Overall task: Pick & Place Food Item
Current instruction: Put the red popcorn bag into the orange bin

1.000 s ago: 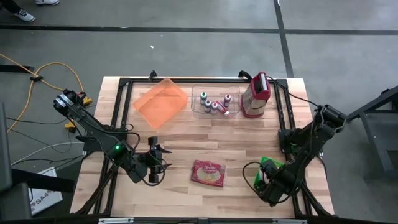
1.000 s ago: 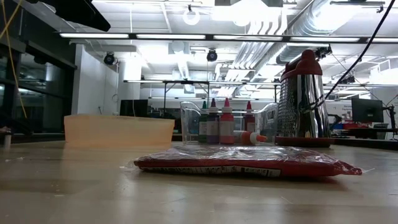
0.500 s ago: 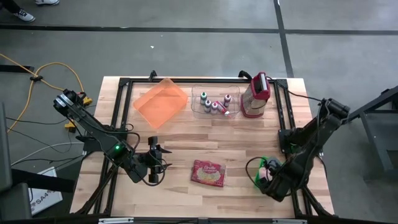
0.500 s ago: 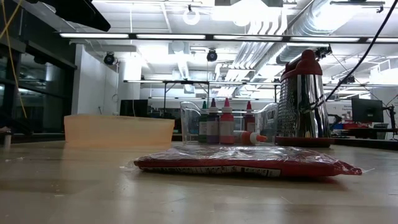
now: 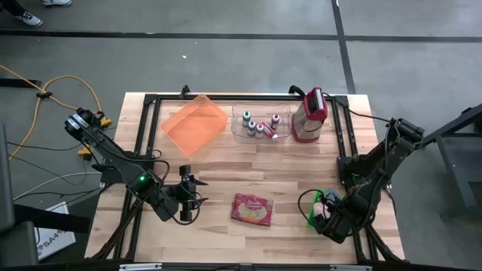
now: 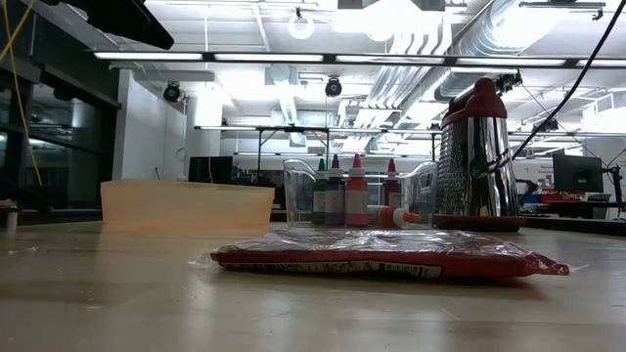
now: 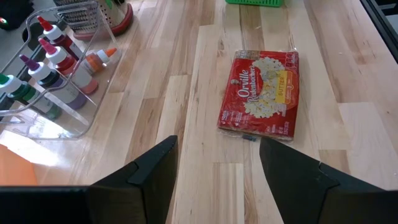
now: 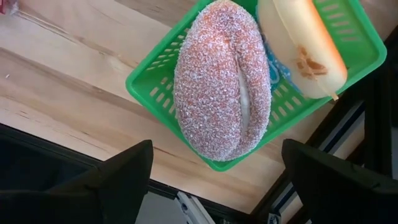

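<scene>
A red popcorn packet (image 5: 252,209) (image 7: 261,93) lies flat on the wooden table near its front edge. My left gripper (image 5: 197,194) (image 7: 217,143) hangs open to the packet's left, pointing at it from a short way off. A green basket (image 5: 316,202) (image 8: 149,84) stands at the table's front right. It holds a sprinkled oval pastry (image 8: 222,81) and a pale yellow bun (image 8: 301,43). My right gripper (image 5: 322,216) (image 8: 216,149) hangs open above the basket, pointing down, with the pastry below the gap between its fingers and clear of them.
At the back of the table are an orange tray (image 5: 194,124), a clear bin of small bottles (image 5: 260,126) and a red-topped metal grater (image 5: 310,117). A black frame rail (image 5: 343,150) runs along the table's edges. Bare wood lies between the packet and the bin.
My right gripper has risen a little above the green basket and then kept still. The basket and the food in it have stayed where they were.
</scene>
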`<state>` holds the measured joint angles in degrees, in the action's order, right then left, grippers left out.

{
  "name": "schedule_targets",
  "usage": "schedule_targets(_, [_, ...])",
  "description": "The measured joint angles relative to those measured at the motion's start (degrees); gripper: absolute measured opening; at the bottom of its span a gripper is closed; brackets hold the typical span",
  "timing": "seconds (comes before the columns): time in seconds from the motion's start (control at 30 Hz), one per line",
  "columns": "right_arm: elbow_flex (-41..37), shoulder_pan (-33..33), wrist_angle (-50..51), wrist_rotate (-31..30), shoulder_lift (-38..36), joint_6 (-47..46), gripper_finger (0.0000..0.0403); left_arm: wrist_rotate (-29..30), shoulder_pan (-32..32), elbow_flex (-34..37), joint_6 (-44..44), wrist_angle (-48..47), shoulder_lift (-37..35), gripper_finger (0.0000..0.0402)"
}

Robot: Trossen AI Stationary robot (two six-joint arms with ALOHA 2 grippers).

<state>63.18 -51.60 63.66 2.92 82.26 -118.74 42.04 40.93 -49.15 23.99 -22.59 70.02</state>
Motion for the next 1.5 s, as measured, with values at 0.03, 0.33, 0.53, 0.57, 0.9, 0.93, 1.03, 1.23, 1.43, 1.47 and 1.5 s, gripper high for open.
schedule_targets(0.03, [0.0,0.0,0.0,0.0,0.0,0.0,0.0346,0.0,0.0,0.0,0.0,0.0,0.0,0.0218])
schedule_targets(0.33, [0.0,0.0,-1.2,-2.3,-0.5,0.0,0.0345,0.0,0.0,0.0,0.0,0.0,0.0,0.0218])
schedule_targets(0.53, [0.0,1.5,-5.8,-7.7,-2.8,0.7,0.0345,0.0,0.0,0.0,0.0,0.0,0.0,0.0218])
schedule_targets(0.57, [0.0,1.9,-6.6,-8.7,-3.0,1.3,0.0345,0.0,0.0,0.0,0.0,0.0,0.0,0.0218])
schedule_targets(0.9, [0.0,9.5,-14.2,-15.9,-3.0,11.2,0.0345,0.0,0.0,0.0,0.0,0.0,0.0,0.0218])
schedule_targets(0.93, [0.1,10.7,-14.9,-16.5,-2.8,12.4,0.0345,0.0,0.0,0.0,0.0,0.0,0.0,0.0218])
schedule_targets(1.03, [0.1,14.1,-17.5,-17.5,-1.5,17.0,0.0345,0.0,0.0,0.0,0.0,0.0,0.0,0.0218])
schedule_targets(1.23, [0.1,20.3,-24.7,-17.4,3.0,25.9,0.0345,0.0,0.0,0.0,0.0,0.0,0.0,0.0218])
schedule_targets(1.43, [0.1,23.6,-29.2,-15.0,8.9,27.3,0.0345,0.0,0.0,0.0,0.0,0.0,0.0,0.0218])
schedule_targets(1.47, [0.1,23.9,-29.2,-14.4,10.0,27.3,0.0345,0.0,0.0,0.0,0.0,0.0,0.0,0.0218])
schedule_targets(1.5, [0.1,24.1,-29.1,-14.0,11.0,27.3,0.0345,0.0,0.0,0.0,0.0,0.0,0.0,0.0218])
